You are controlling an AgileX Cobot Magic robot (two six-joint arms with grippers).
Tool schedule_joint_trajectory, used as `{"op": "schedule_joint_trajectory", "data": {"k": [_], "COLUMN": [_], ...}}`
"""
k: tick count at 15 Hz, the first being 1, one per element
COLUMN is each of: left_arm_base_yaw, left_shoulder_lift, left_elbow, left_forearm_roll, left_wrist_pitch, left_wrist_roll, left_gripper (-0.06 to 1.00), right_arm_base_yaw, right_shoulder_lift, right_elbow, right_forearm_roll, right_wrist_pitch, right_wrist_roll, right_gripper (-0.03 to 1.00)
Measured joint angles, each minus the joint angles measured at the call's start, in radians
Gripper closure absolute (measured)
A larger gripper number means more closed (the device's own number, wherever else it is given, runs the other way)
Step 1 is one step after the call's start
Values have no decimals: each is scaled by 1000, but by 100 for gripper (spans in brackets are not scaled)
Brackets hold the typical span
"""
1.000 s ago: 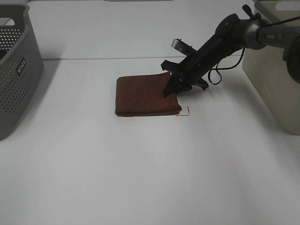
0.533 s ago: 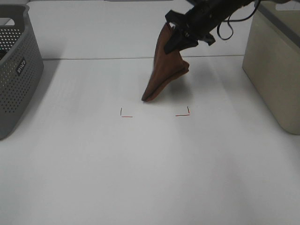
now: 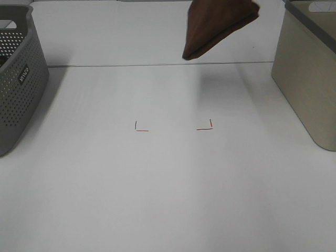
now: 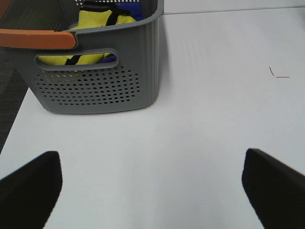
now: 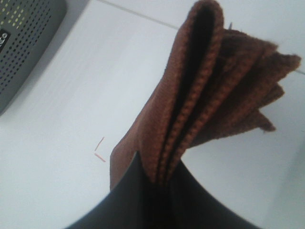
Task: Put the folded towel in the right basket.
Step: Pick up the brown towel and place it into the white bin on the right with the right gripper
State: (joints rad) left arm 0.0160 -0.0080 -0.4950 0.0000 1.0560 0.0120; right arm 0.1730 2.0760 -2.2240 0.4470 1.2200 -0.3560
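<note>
The folded brown towel [image 3: 216, 25] hangs in the air at the top of the exterior view, left of the beige right basket [image 3: 308, 79] and high above the table. My right gripper [image 5: 158, 187] is shut on the towel's [image 5: 205, 90] edge, and the folds hang away from it. In the exterior view the gripper itself is cut off by the top edge. My left gripper [image 4: 152, 191] is open and empty over the table near the grey basket [image 4: 100, 81].
The grey perforated left basket [image 3: 16, 79] holds yellow and blue cloth [image 4: 102, 24]. Two red corner marks [image 3: 142, 128] [image 3: 206, 126] lie on the white table [image 3: 168, 189] where the towel lay.
The right gripper has lifted the towel off the marked spot, up and to the right toward the beige basket. The arm has left the exterior view.
</note>
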Motion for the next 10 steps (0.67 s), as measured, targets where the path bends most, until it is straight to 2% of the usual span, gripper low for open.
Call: {"op": "schedule_joint_trajectory", "data": {"k": [7, 10], "left_arm_base_yaw": [0, 0], "left_shoulder_lift": [0, 0], "left_elbow": [0, 0], "left_forearm_roll": [0, 0], "left_wrist_pitch": [0, 0], "left_wrist_roll": [0, 0], "left_gripper": [-3, -3], "right_arm_base_yaw": [-324, -416], "right_shoulder_lift": [-172, -169], "right_elbow": [0, 0], "right_forearm_roll": [-66, -145], "right_wrist_pitch": [1, 1], "right_wrist_roll": [28, 34], "right_gripper": [90, 90]}}
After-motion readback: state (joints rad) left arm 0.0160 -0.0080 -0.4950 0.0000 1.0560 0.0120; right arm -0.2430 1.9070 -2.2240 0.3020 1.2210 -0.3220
